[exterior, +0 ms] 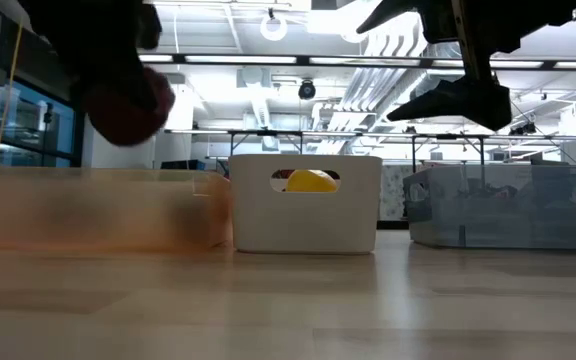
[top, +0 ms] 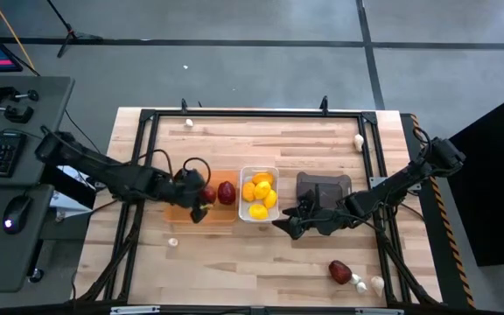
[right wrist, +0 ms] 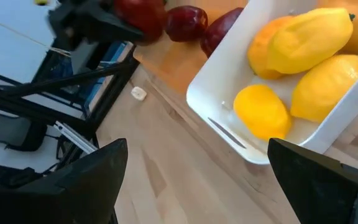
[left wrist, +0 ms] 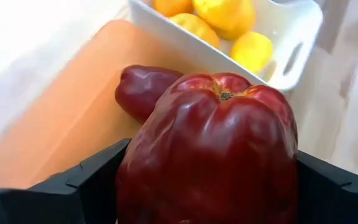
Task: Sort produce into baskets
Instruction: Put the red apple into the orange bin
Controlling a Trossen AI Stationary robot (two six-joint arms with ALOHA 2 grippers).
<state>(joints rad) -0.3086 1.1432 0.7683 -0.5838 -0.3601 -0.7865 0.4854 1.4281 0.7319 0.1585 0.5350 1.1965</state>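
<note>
Wooden desk [top: 261, 262] first: I see the orange tray [top: 182, 213], white bin [top: 245, 216] of lemons [top: 260, 193] and grey bin [top: 324, 186] side by side. My left tool [top: 201, 198] grips a dark red fruit [left wrist: 210, 155] above the tray, beside another. My right tool [top: 294, 224] hovers with fingers apart by the white bin. One red piece [top: 340, 272] and scattered garlic bulbs [top: 359, 140] remain unsorted, visible mostly from overhead.

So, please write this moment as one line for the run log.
left pincer: around dark red piece, above orange tray | right pincer: open, empty, beside white bin | dark grey bin: contents unseen
</note>
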